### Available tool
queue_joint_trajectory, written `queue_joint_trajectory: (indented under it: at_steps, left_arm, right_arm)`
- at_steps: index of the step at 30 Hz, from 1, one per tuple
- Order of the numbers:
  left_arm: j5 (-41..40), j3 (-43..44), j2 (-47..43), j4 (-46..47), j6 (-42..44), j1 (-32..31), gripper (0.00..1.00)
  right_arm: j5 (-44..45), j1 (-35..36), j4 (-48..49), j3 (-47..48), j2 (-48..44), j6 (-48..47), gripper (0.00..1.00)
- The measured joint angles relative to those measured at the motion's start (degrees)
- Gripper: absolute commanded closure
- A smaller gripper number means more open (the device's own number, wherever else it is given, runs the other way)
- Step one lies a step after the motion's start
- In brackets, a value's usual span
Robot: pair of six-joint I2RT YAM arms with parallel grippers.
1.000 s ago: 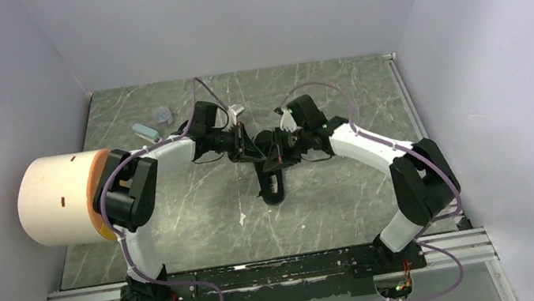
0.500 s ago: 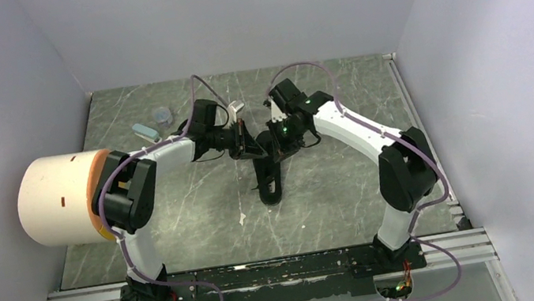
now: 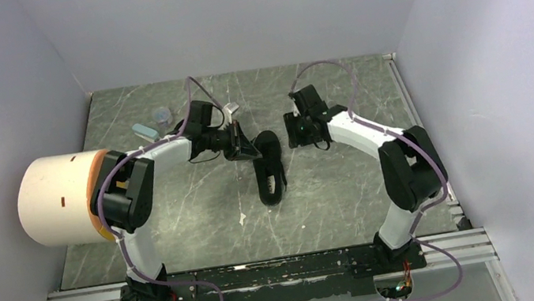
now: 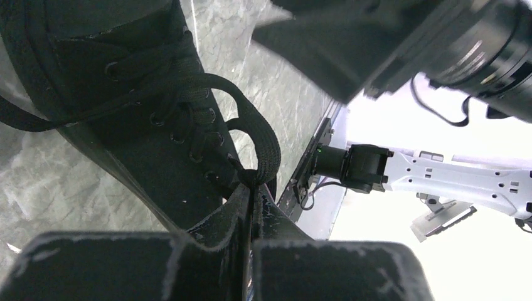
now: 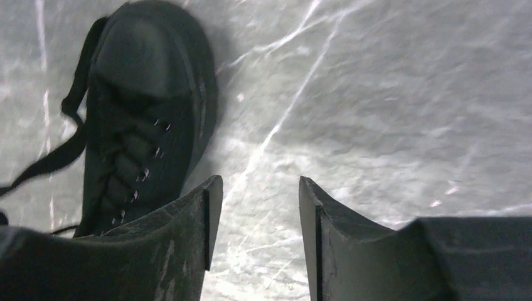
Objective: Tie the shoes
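From the top view, the shoe (image 3: 270, 168) lies in the middle of the worktop (image 3: 202, 216), between my two arms. The left gripper (image 3: 246, 150) is right at the shoe's far-left side. The right gripper (image 3: 291, 131) hangs near its right side, apart from it.

In the left wrist view, the left gripper (image 4: 252, 195) has its jaws pressed together on the base of a lace loop (image 4: 266, 135), which arches over the eyelets.

In the right wrist view, the right gripper (image 5: 260, 200) is spread wide and has nothing in it, with bare worktop below. The shoe is off to the left, and a loose lace (image 5: 47, 162) trails from it.

I judge the next job is for the right gripper to catch that loose lace. I'd come in low and close on the lace alone, not the shoe's upper. I'd make the left pinch firm, then pull both sides evenly so the shoe doesn't drag.
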Motion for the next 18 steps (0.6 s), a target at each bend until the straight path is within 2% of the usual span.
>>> queue_joint_trajectory:
  at_steps: [2,7,14,18]
  left_arm:
    - [0.0,0.0,0.0,0.4,-0.3,0.0,0.95]
    - [0.1,0.0,0.1,1.3,-0.9,0.0,0.95]
    - [0.1,0.0,0.5,1.9,-1.3,0.0,0.95]
    - [0.2,0.0,0.7,1.9,-1.3,0.0,0.95]
  right_arm:
    - [-3.4,0.0,1.0,-3.4,-2.0,-0.3,0.42]
    - [-15.9,-1.9,3.9,-13.2,-8.9,-0.9,0.49]
    - [-27.9,-3.5,13.0,-21.0,-8.5,1.8,0.58]
    - [-31.7,-3.4,18.1,-23.9,-5.5,3.5,0.59]
